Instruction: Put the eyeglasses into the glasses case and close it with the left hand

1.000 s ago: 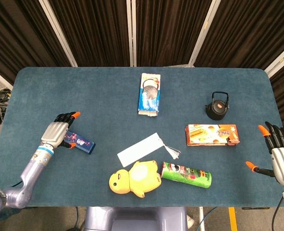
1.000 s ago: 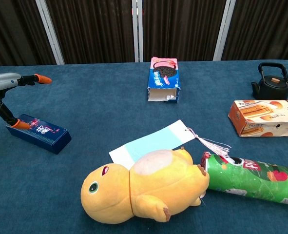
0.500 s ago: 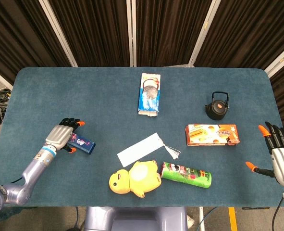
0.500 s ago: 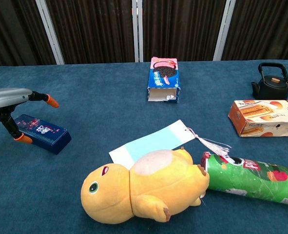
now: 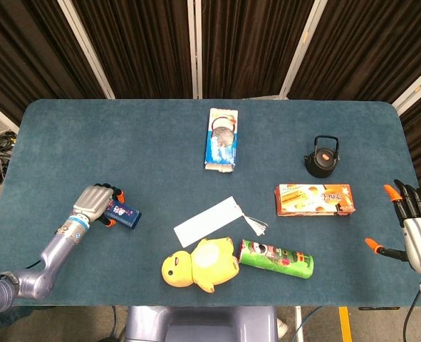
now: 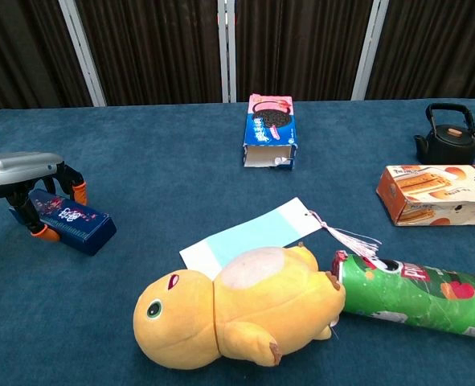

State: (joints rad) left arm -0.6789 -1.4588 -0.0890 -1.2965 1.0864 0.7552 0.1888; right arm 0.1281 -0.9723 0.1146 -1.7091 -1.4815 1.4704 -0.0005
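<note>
- Left hand (image 5: 95,202) sits at about 8 o'clock on the blue tabletop (image 5: 125,135); its fingers (image 6: 78,190) are curled down over the left end of the glasses case (image 5: 122,214), and the thumb shows on the near side of that end in the chest view.
- Whether the left hand grips the case or only rests on it: cannot tell.
- The glasses case is dark blue with a printed pattern, lies flat and looks closed. The eyeglasses are not seen in either view.
- Right hand (image 5: 417,231) is at about 4 o'clock, above the right edge of the tabletop, fingers spread and nothing in it.
- Cookie box (image 5: 221,138) lies at 12 o'clock, one end flap open.
- Black teapot (image 5: 323,157) stands at about 2 o'clock; orange snack box (image 5: 314,199) lies just nearer than it.
- White card (image 5: 206,221) with a tassel lies near centre; yellow plush toy (image 5: 201,263) is at 6 o'clock, overlapping the card's near edge.
- Green crisp tube (image 5: 276,258) lies on its side, one end touching the plush toy.
</note>
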